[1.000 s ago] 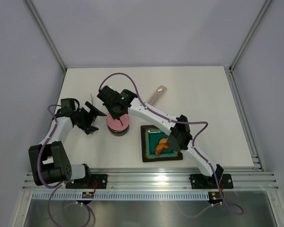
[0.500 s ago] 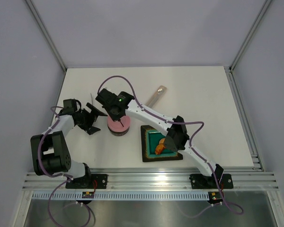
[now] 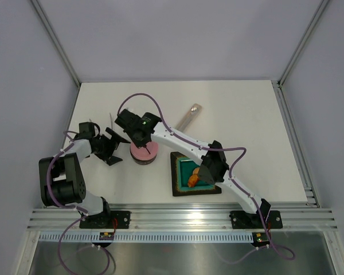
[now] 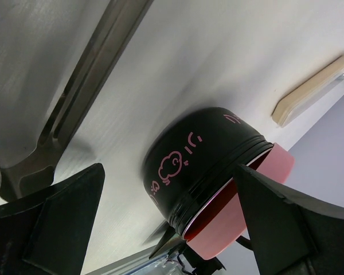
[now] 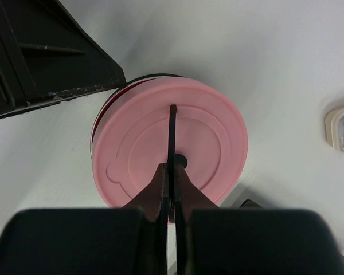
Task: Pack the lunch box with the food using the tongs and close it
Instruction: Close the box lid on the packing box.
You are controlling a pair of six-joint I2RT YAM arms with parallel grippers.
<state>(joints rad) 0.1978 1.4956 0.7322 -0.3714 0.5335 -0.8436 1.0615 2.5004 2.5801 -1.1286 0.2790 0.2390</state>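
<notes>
Near the middle of the bench (image 3: 241,126), the lunch box (image 4: 195,166) stands upright with its pink lid (image 5: 132,149) on top. From the left wrist view its wall looks dark with pink doodles. The lid looks askew there, overhanging one side, so whether it is fully seated cannot be told. The right hand (image 5: 172,172) hangs over it from above, fingers pressed together and pinching the thin black handle (image 5: 172,123) at the lid's centre. The left hand (image 3: 116,147) sits low just left of the box, its fingers spread wide and holding nothing. The box is ahead of the gap and apart from both fingers. Just beyond the left hand the tongs (image 4: 80,91) lie flat on the bench, untouched. Just right of the box is a square teal plate (image 3: 175,175), partly under the right arm, with orange food (image 3: 194,181) on it. Farther back a flat utensil (image 3: 189,114) lies by itself, well apart from the box
</notes>
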